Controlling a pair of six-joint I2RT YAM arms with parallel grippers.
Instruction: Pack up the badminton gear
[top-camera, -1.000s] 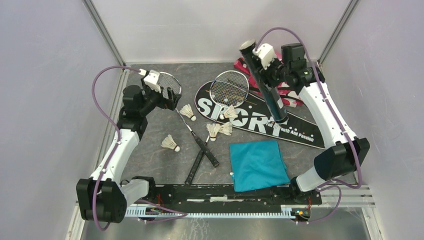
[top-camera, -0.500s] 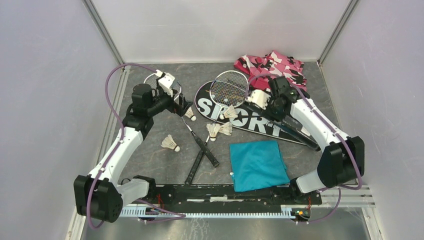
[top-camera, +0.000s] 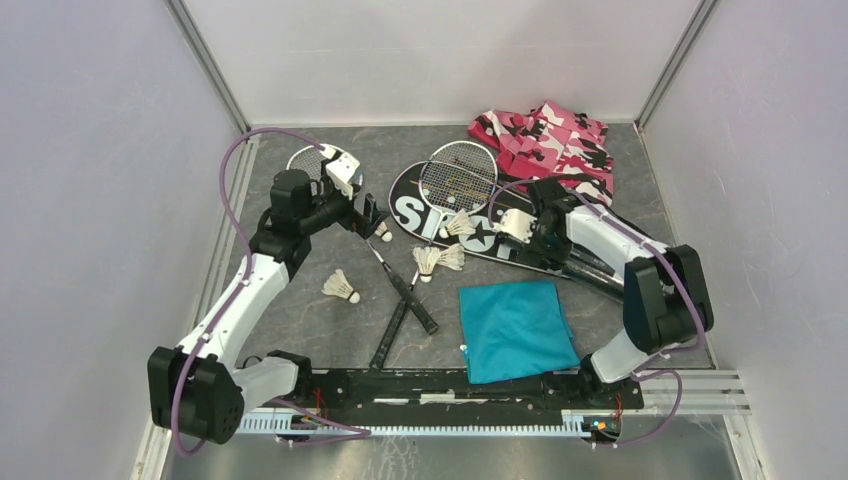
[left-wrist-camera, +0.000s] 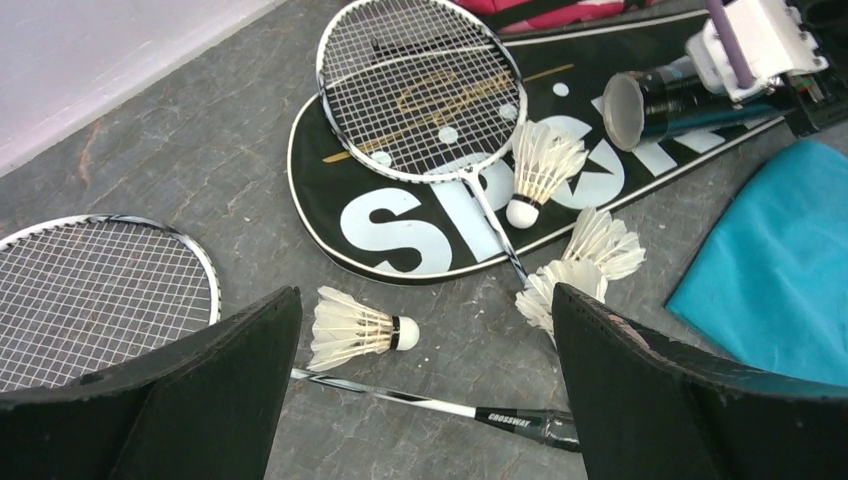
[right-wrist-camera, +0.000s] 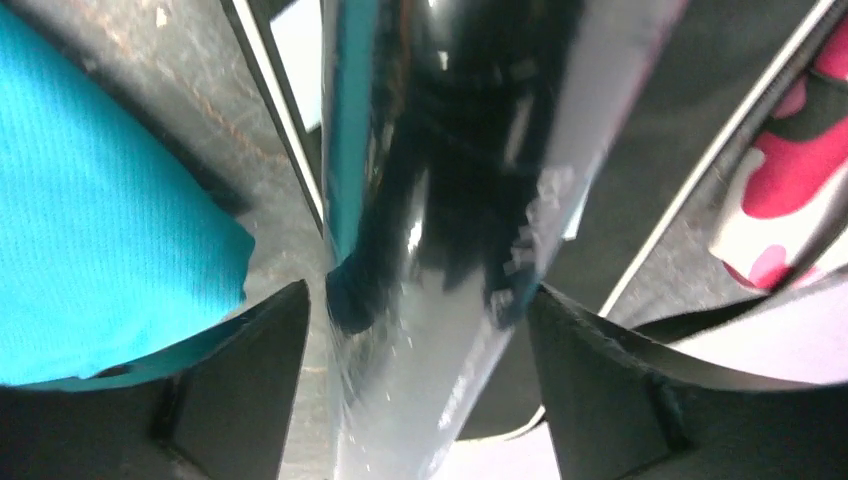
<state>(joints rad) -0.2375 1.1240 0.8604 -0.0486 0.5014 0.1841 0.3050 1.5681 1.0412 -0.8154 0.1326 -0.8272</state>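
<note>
Two hands inspected. Left hand (top-camera: 372, 212) (left-wrist-camera: 425, 300): fingers spread to full width, nothing between the pads, hovering well above the desk (top-camera: 300, 330). One shuttlecock (left-wrist-camera: 355, 330) lies on its side just ahead of the gap, nearer the left finger, cork pointing toward the right finger. The thin shaft (left-wrist-camera: 400, 395) of one racquet passes beneath the gap, and that racquet's head (left-wrist-camera: 90, 290) lies flat beyond the left finger. Three more shuttlecocks (left-wrist-camera: 540, 165) (left-wrist-camera: 600, 245) (left-wrist-camera: 555, 290) sit ahead of the right finger; a fifth (top-camera: 342, 287) lies apart, back toward the arm's base. Further ahead lies the SPORT bag (left-wrist-camera: 400, 225) (top-camera: 410, 200), with the second racquet's head (left-wrist-camera: 420, 85) (top-camera: 458, 175) resting on it. Both black handles cross on the desk (top-camera: 405, 310) between the two arms. Right hand (top-camera: 545, 250) (right-wrist-camera: 415, 295): lowered over the black tube (right-wrist-camera: 440, 200) (top-camera: 590, 268) (left-wrist-camera: 660, 100), which lies on its side along the bag's narrow end. The fingers are parted astride the tube; a sliver of desk shows between the tube and the finger on the teal cloth's side, while contact at the other finger cannot be confirmed. Teal cloth (right-wrist-camera: 100, 200) (top-camera: 515, 330) lies just outside one finger, pink-black camouflage fabric (right-wrist-camera: 790, 180) (top-camera: 550, 135) beyond the other.
</note>
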